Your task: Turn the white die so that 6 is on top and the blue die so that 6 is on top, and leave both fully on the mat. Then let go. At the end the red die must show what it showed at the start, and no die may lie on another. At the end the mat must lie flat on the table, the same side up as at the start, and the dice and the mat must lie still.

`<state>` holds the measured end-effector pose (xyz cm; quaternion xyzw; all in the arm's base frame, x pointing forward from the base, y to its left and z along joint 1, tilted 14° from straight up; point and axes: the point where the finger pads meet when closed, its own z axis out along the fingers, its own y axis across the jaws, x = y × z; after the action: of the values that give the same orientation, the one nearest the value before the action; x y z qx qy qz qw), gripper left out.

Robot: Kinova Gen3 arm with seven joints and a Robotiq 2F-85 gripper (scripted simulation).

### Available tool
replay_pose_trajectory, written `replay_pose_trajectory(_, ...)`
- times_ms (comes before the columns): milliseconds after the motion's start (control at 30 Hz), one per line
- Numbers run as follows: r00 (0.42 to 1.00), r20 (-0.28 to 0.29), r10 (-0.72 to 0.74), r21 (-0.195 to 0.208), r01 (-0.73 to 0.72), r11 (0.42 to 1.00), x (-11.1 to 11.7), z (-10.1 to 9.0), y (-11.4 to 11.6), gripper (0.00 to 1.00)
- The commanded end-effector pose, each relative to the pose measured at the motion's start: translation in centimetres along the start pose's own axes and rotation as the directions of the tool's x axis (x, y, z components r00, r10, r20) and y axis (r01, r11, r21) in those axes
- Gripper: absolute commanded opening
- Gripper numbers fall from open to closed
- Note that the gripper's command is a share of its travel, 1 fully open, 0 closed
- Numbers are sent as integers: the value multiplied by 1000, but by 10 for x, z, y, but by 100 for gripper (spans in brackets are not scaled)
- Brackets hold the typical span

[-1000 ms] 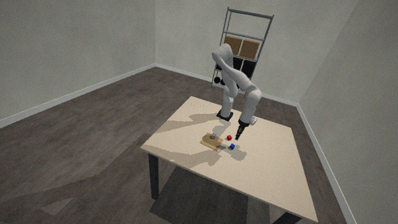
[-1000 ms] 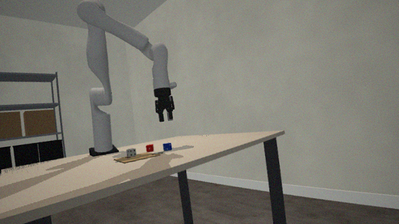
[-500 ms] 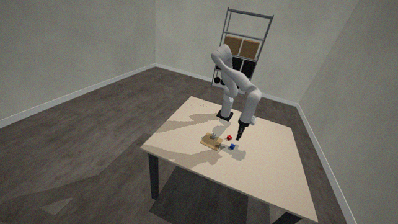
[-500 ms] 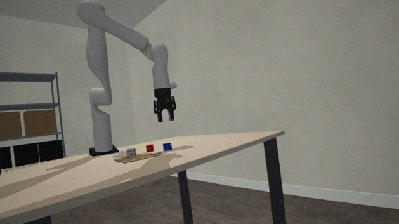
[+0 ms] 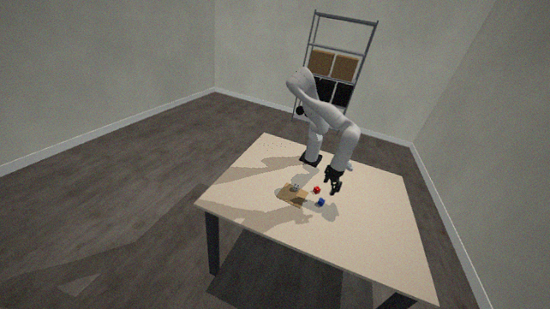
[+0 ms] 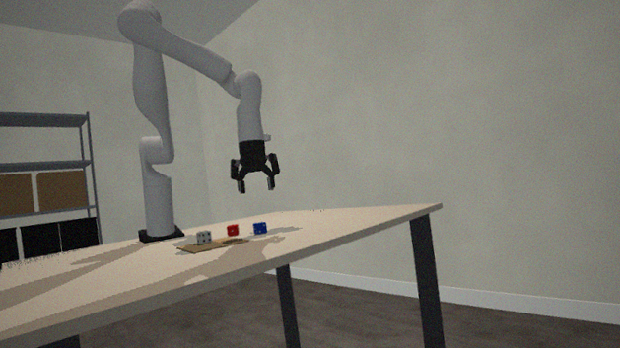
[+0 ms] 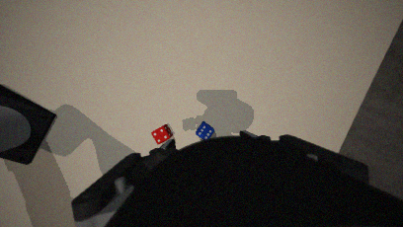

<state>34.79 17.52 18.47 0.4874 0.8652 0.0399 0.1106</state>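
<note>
I see the table [image 5: 367, 247] carrying everything, with my arm [image 6: 159, 112] rising from its far edge and bending over the middle. Its gripper [image 6: 256, 181] hangs high above the surface with the fingers spread wide and nothing between them. Below, the tan mat [image 5: 292, 194] lies flat. The white die [image 5: 294, 187] sits on the mat's far part. The red die [image 5: 316, 189] and the blue die [image 5: 320, 202] both rest on bare table just beside the mat, apart from each other. From the wrist camera, the blue die's upper face shows six pips, I think.
</note>
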Motion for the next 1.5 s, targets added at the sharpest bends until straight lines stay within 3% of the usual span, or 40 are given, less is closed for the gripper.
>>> replay_pose_trajectory(0,996,-6,-92,11,92,996,-1,5,-4,100)
replay_pose_trajectory(200,951,-8,-308,6,308,951,-2,9,-4,100)
replay_pose_trajectory(533,788,-3,-615,-9,615,788,-4,14,-3,100)
replay_pose_trajectory(600,788,-3,-615,-9,615,788,-4,14,-3,100)
replay_pose_trajectory(900,692,3,-722,-17,722,691,-5,16,-1,100)
replay_pose_trajectory(1200,679,4,-734,-18,734,679,-5,16,-1,100)
replay_pose_trajectory(1233,679,4,-734,-18,734,679,-5,16,-1,46)
replay_pose_trajectory(1467,679,4,-734,-18,734,679,-5,16,-1,46)
